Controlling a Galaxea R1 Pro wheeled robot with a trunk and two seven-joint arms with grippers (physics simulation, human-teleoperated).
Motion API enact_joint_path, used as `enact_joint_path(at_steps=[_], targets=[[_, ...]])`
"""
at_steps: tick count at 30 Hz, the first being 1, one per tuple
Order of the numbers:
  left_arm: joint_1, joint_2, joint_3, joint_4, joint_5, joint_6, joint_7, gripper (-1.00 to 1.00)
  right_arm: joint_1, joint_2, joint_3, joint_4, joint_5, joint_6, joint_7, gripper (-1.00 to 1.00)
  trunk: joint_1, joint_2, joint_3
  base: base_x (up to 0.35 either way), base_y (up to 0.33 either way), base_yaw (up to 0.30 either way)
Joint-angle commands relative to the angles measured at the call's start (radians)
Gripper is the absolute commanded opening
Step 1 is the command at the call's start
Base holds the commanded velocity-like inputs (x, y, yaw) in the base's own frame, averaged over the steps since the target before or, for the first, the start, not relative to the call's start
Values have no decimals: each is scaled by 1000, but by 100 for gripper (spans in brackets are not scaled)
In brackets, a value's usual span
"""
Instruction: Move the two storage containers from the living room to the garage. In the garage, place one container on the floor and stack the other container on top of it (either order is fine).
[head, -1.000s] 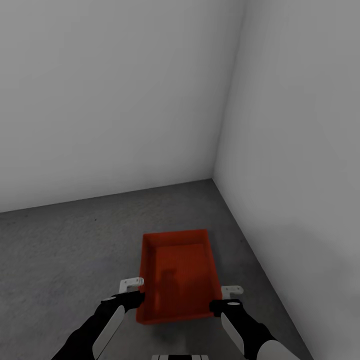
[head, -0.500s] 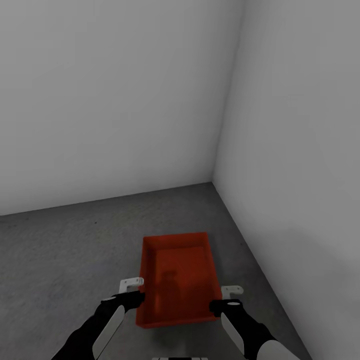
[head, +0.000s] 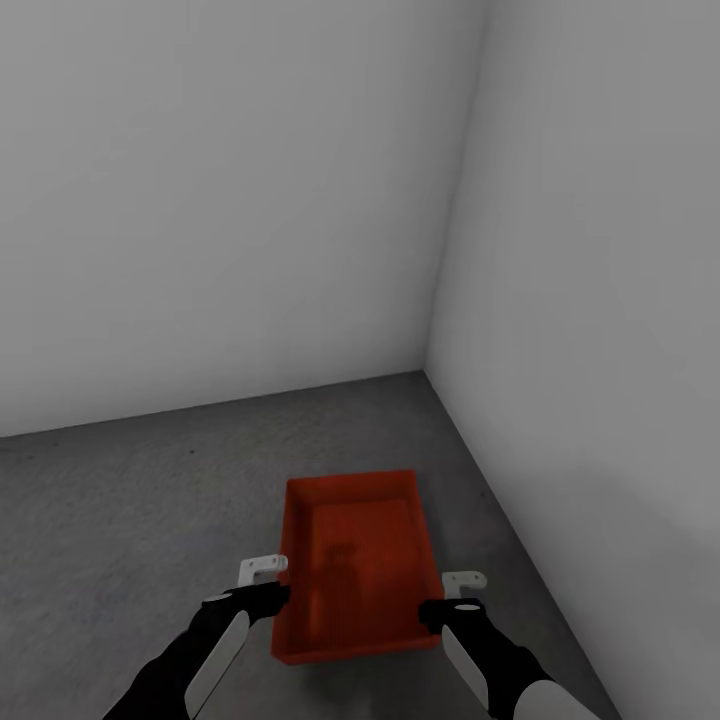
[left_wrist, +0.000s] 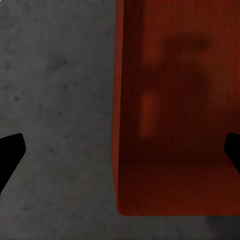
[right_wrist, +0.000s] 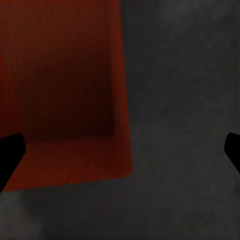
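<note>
Risk: both grippers look spread on either side of one long wall each of the bin (head: 355, 565), so I judge nothing is clamped; if the bin is not resting on the floor (head: 130, 500) it falls or tips, though I cannot tell whether it touches down
Cause: the wrist views show each finger pair wide apart with a bin wall running between them and bare concrete beside it, so any grip depends on the fingers coming together first
Second risk: backing the arms away could snag a wall edge and drag the bin askew, spoiling a square base for stacking
Bin: a single orange-red open-top bin, empty, at about 6 o'clock in the head view, near the room corner (head: 428, 365) that sits at about 1 o'clock from it
Left gripper (head: 262, 585): spread, at the bin's 9 o'clock wall, forearm reaching in from 7 o'clock
Right gripper (head: 448, 598): spread, at the bin's 3 o'clock wall, forearm reaching in from 5 o'clock
Pose: both arms low, mirrored, wrists level with the near end of the bin
</note>
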Motion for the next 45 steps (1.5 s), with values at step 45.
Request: enact_joint_path(at_steps=[45], targets=[[-1, 1, -5, -2, 11, 2, 10, 100, -1, -1, 8, -2, -10, 4, -10, 100, 0, 0, 60, 0, 0, -32]])
